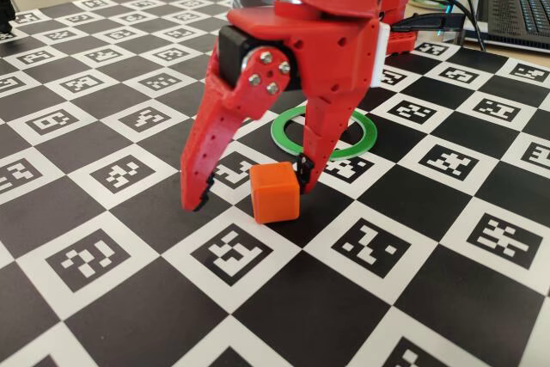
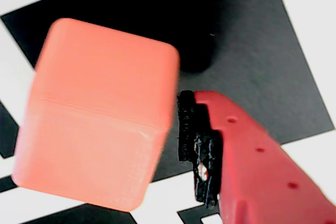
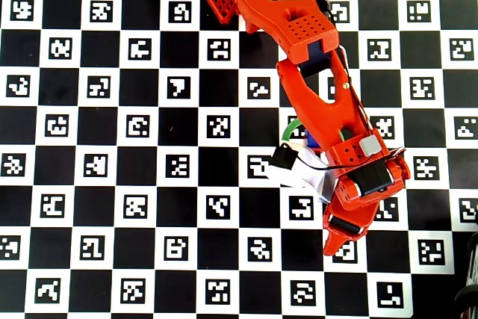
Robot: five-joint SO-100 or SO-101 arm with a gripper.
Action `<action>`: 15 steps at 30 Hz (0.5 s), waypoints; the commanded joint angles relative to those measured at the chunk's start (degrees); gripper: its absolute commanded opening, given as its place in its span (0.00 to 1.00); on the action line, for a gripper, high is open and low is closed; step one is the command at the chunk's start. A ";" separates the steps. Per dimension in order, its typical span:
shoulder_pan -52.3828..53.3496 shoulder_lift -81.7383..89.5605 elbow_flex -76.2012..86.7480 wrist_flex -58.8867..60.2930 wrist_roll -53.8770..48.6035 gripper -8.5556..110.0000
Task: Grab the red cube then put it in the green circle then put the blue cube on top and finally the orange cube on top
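Between the spread fingers of the pincer [image 1: 249, 195] sits the orange cube [image 1: 275, 192], flat on the checkered marker mat [image 1: 112, 315], and the jaws are wide apart, gripping nothing yet. In the fixed view the right-hand finger's black tip is right up against the cube's right face, possibly just brushing it, while the left-hand finger hangs well clear on the other side. The wrist view says the same: the orange cube [image 2: 100, 114] fills the left of the picture, and one finger with its black pad [image 2: 197, 145] is close alongside its right edge; whether they truly touch I can't tell. Just behind the pincer lies the green circle [image 1: 365, 137], and from this angle the gripper's body covers much of its middle. In the overhead view only a sliver of the green circle [image 3: 292, 126] peeks out beside the arm [image 3: 314, 72], with a hint of blue under the arm there, too hidden to call. So the red cube and the blue cube are nowhere clearly shown; they may already be stacked in the ring behind the gripper, but that's a guess from the orange one being addressed now. By my reading, this is the last leg: close on the orange cube, lift it, carry it back to the ring and set it on top.
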 commanded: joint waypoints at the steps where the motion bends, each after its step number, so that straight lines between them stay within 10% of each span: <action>1: -0.62 3.34 -4.04 -0.26 1.93 0.42; 15: 0.26 3.60 -2.29 -2.02 7.03 0.40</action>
